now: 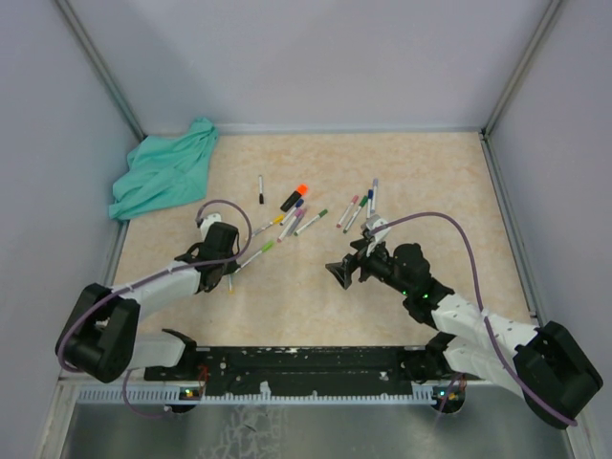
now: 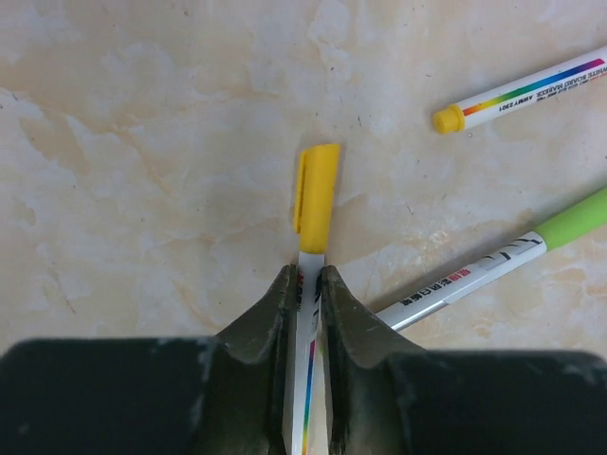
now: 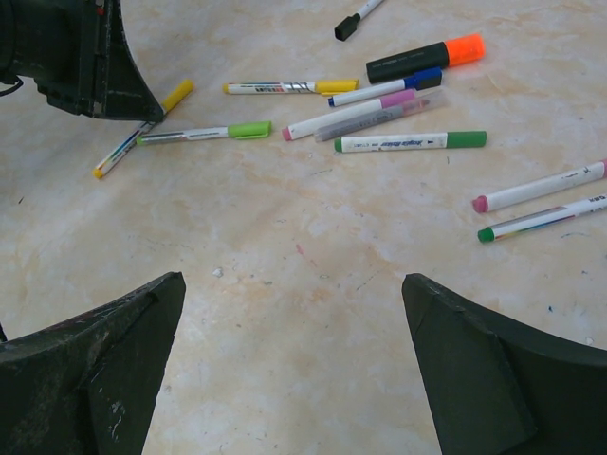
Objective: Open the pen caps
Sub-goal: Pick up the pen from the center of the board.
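Note:
My left gripper (image 2: 306,280) is shut on the white barrel (image 2: 308,327) of a pen lying on the table. That pen's yellow cap (image 2: 316,197) sticks out just past the fingertips, still on the pen. In the right wrist view the same yellow cap (image 3: 176,94) shows beside the left gripper's dark body. Several other capped pens lie in a loose cluster: a light green cap (image 3: 248,129), a blue cap (image 3: 422,78), a dark green cap (image 3: 465,139) and an orange highlighter cap (image 3: 465,47). My right gripper (image 3: 294,284) hangs wide open over bare table, holding nothing.
A teal cloth (image 1: 163,172) lies crumpled at the far left corner. A light-green-capped pen (image 2: 574,220) and a pen with a yellow end (image 2: 531,93) lie just right of the left gripper. Walls enclose the table on three sides.

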Robot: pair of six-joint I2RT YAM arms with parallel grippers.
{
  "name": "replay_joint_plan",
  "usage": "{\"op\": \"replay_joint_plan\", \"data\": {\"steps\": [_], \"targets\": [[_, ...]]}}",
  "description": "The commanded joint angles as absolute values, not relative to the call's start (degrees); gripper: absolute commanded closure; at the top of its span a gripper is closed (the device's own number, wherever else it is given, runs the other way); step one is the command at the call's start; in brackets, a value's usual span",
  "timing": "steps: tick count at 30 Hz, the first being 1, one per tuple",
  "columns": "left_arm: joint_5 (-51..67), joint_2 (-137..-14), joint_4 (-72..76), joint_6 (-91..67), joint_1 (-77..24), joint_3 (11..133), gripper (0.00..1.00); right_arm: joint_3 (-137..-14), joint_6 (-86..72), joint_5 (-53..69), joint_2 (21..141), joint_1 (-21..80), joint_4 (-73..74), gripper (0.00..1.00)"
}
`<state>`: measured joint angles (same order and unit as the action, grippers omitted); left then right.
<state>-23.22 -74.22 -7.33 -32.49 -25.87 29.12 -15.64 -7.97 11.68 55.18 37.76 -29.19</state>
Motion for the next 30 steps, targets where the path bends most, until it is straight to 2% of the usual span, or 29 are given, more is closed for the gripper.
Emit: {"op": "replay_joint_plan", "data": {"steps": [1,10,17,25,30], "targets": [[-22.48,-75.32,-8.92,-33.93,-25.64,29.36,0.83,-15.64,-8.0,11.69,54.04,38.15,-32.32,0.01],[-24.86,-66.9,-9.29,-35.07,-25.65,26.88,0.97,-15.27,-9.1,14.88,54.56,38.15,-34.55,0.02],[-23.62,-57.18,-7.9,-34.38,-25.83,24.03,1.0,-14.71,-10.59,20.06,54.66,38.17,-38.0,0.02],[-5.8,-36.27,0.23,-33.7,-26.17,16.67,1.0,-12.83,-12.98,23.49,51.56,38.18,-42.45,0.02],[5.25,-29.14,8.06,-37.54,-26.24,12.35,1.0,-10.84,-17.38,27.17,54.93,38.22,-51.95,0.02]]}}
